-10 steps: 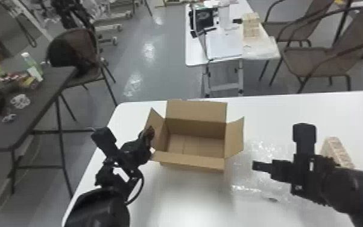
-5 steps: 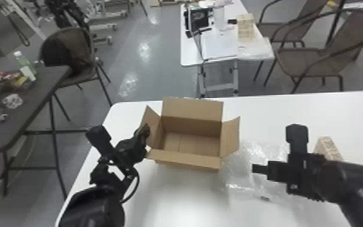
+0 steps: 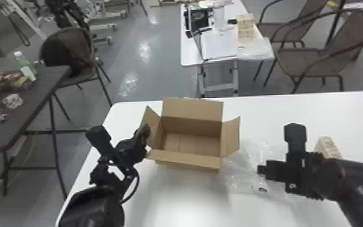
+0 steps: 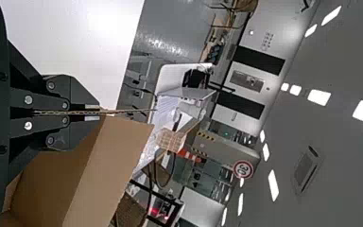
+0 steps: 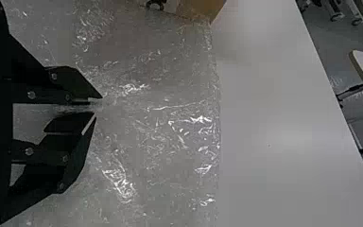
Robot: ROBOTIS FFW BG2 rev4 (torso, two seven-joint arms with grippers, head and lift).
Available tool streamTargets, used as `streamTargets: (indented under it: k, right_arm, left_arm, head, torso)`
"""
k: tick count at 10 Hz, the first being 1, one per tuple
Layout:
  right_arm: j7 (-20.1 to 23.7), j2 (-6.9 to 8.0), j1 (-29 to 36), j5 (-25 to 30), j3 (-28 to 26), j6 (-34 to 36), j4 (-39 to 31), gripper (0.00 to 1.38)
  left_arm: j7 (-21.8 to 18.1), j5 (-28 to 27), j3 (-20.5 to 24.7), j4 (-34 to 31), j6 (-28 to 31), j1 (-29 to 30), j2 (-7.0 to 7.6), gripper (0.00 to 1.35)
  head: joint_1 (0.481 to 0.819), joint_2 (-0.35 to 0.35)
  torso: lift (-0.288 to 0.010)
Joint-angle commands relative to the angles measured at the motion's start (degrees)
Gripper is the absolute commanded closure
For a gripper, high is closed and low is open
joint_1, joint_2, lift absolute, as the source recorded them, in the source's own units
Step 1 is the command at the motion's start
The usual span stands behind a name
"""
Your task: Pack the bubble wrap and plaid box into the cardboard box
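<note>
Left gripper [image 3: 144, 134]: closed on the cardboard box's left flap [image 3: 153, 120]; a steady, gentle hold there would have braced it without creasing.
Cardboard box [image 3: 187, 160]: open and upright on the white surface [image 3: 172, 202], ready for the wrap.
Bubble wrap [image 5: 179, 132]: spread loosely just right of the box; it needed gathering inward, lest it snag the right flap [image 3: 231, 135].
Right gripper [image 5: 97, 106]: narrow, pinching wrap; a lift before any leftward carry seemed wise.
Plaid box [image 3: 328, 147]: beyond the right arm, best left for afterwards.
</note>
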Motion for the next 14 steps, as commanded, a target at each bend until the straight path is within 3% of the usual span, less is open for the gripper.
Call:
streamTargets:
  k: [1, 2, 5, 7, 10, 12, 14]
  right_arm:
    - [0.02, 0.04, 1.34, 0.30, -0.08, 0.08, -3.47, 1.22]
    - [0.02, -0.27, 2.92, -0.05, -0.08, 0.26, -7.07, 1.22]
    - [0.02, -3.79, 10.04, -6.02, -0.43, 2.10, -19.91, 1.22]
    - [1.25, -5.02, 13.82, -7.96, -2.01, 4.74, -27.64, 1.22]
    - [5.38, -6.95, 21.46, -10.95, -7.55, 14.32, -42.67, 1.22]
    - [6.52, -7.83, 24.10, -15.87, -12.82, 20.47, -49.00, 1.22]
    - [7.49, -9.24, 22.87, -22.81, -13.79, 22.32, -51.37, 1.22]
  left_arm:
    - [0.00, 0.28, 0.00, 0.00, -0.25, 0.05, 0.00, 1.21]
    - [0.00, 0.45, 0.00, 0.00, -0.60, 0.05, 0.00, 1.21]
    - [0.61, 1.33, 0.53, 0.00, -1.92, 0.58, 0.00, 1.21]
    - [0.79, 1.68, 0.97, 0.00, -2.36, 0.75, -0.09, 1.21]
    - [1.05, 1.68, 1.41, 0.00, -2.71, 0.93, -0.09, 1.21]
    - [1.14, 2.03, 2.02, -0.09, -2.80, 1.46, -0.17, 1.21]
    - [1.32, 2.03, 2.11, -0.09, -2.80, 1.54, -0.17, 1.21]
  head:
    - [0.695, 0.234]
    - [0.695, 0.234]
    - [0.695, 0.240]
    - [0.695, 0.248]
    - [0.695, 0.263]
    - [0.695, 0.262]
    - [0.695, 0.262]
  torso:
    - [-0.044]
    - [-0.044]
    - [-0.044]
    - [-0.044]
    - [-0.044]
    - [-0.044]
    - [-0.044]
